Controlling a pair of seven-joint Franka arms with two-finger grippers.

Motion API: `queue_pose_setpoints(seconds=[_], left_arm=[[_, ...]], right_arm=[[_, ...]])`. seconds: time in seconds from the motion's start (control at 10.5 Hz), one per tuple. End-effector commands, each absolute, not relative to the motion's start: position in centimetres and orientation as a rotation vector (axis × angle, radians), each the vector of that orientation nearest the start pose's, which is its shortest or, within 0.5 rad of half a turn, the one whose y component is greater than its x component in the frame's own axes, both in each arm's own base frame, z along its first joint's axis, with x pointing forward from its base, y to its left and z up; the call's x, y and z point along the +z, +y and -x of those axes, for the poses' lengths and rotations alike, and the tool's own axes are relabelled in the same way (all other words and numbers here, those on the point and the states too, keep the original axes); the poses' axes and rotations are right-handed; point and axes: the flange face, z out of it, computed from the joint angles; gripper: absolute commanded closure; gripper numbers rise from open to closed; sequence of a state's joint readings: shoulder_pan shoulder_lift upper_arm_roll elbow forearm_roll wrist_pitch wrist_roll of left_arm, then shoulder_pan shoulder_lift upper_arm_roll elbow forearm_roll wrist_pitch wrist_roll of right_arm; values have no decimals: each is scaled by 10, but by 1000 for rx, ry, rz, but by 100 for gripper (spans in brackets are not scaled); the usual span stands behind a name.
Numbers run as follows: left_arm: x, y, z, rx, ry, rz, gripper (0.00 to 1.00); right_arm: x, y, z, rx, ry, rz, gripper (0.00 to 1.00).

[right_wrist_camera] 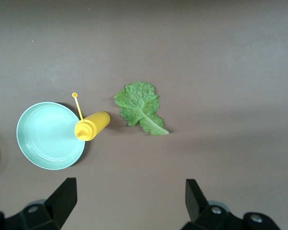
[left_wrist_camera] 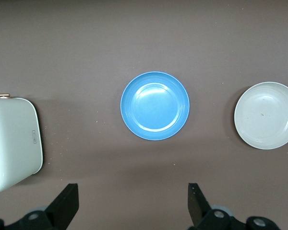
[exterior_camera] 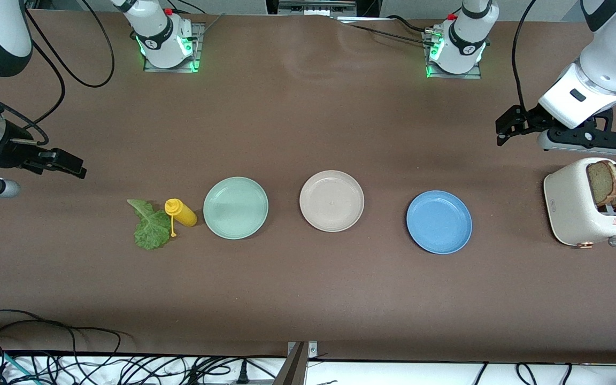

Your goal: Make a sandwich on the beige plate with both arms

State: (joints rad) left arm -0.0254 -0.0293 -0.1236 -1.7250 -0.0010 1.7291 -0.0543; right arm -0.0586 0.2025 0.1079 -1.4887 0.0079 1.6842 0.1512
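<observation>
Your right gripper (exterior_camera: 75, 167) hangs over bare brown table (exterior_camera: 308, 299) at the right arm's end, its fingers (right_wrist_camera: 62, 201) spread wide and holding nothing. From that end toward the left arm's end, you have a ruffled green lettuce leaf (exterior_camera: 150, 224) lying flat, then a yellow plastic squeeze bottle (exterior_camera: 181, 212) standing upright, close to the leaf and just beside a round mint-green plate (exterior_camera: 236, 207). Next along the row sits the round pale beige plate (exterior_camera: 331, 200), with nothing on it, and after it a round blue plate (exterior_camera: 439, 222), well apart from the beige one. Near the left arm's end stands a cream-white toaster (exterior_camera: 580, 206) with two brown bread slices (exterior_camera: 614, 183) upright in its slots. Your left gripper (exterior_camera: 503, 131) hovers over the table beside the toaster, with its fingers (left_wrist_camera: 67, 203) fully apart and nothing between them. Black cables (exterior_camera: 72, 358) lie along the table's edge nearest the front camera.
</observation>
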Motion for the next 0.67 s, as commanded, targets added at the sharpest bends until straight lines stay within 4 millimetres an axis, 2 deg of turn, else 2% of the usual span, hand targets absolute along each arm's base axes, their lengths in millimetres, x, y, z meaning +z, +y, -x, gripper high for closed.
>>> queue_pose_setpoints(seconds=[0.0,0.38,0.57], left_arm=[[585,-80,-554,-65,155,3161,0],[585,-80,-554,-62,155,3161,0],[585,-80,-554,-62,158,3161,0]], right_arm=[[563,31,-617,28,125,3146,0],[563,39,-615,43,108,3173,0],[556,40,-617,60,98,3173,0]])
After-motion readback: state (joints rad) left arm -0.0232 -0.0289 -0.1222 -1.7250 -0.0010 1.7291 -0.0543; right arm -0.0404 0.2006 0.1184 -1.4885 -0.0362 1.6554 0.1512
